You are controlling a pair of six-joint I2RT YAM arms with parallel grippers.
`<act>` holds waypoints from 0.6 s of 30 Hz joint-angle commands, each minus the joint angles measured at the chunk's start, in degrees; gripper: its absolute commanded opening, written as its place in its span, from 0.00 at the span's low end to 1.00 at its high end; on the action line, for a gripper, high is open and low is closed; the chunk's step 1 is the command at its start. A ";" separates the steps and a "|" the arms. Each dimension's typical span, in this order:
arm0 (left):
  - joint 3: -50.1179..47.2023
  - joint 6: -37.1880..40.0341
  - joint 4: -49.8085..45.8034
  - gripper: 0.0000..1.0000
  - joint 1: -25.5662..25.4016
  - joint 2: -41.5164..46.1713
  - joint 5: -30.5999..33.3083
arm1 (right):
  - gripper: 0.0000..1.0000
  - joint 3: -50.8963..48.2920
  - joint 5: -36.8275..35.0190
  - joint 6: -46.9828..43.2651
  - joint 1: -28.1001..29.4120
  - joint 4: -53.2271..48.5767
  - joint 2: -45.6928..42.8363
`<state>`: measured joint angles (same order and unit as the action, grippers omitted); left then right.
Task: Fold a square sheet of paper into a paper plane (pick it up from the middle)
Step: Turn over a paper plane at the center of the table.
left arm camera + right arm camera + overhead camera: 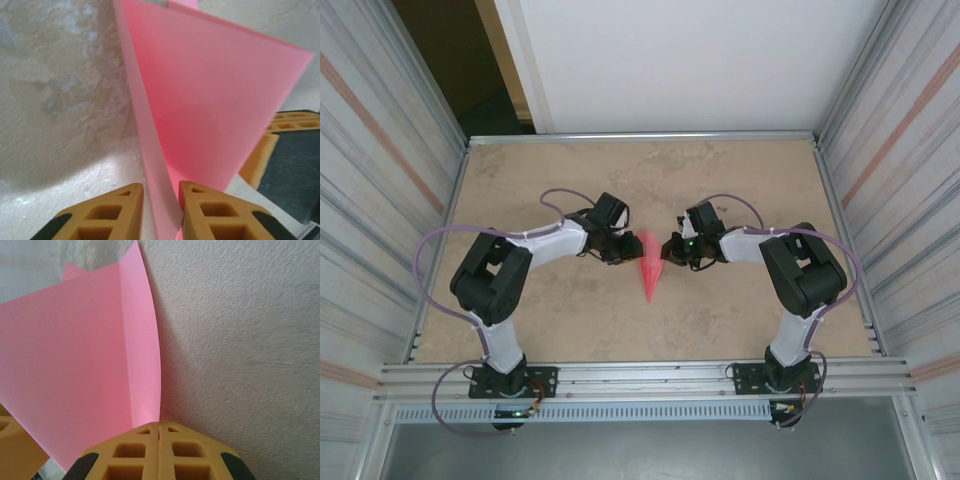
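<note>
Flanking the Plane

Top view: a pointed pink-red paper plane is seen centred on the beige table, between left gripper and right gripper. Left wrist: paper is flanked by slightly parted jaws; grip cannot be told. Right wrist: jaws are clamped on its edge.

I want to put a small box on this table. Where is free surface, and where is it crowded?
Crowded: the centre, where left gripper and right gripper flank the paper plane. Free: the table strip between them and the back rail, and the near patch between the plane's tip and the front rail.
</note>
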<state>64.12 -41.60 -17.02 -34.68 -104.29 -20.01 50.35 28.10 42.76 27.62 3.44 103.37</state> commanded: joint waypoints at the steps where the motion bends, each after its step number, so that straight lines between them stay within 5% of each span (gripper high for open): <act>1: 2.13 1.17 -4.85 0.18 -0.30 -0.94 1.74 | 0.05 0.01 -0.85 -1.92 -0.28 -0.48 -2.02; 10: -0.46 -0.25 0.32 0.01 2.98 0.24 -2.91 | 0.05 1.34 -1.81 -2.39 -0.36 -2.03 -3.83; 18: -3.33 -0.70 8.11 0.00 6.35 3.09 -6.17 | 0.03 2.37 -3.62 -2.25 -1.31 -2.63 -5.65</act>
<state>61.41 -42.24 -12.78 -28.84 -104.44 -24.40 51.16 26.13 42.30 26.92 2.39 100.40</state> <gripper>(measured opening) 0.049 0.062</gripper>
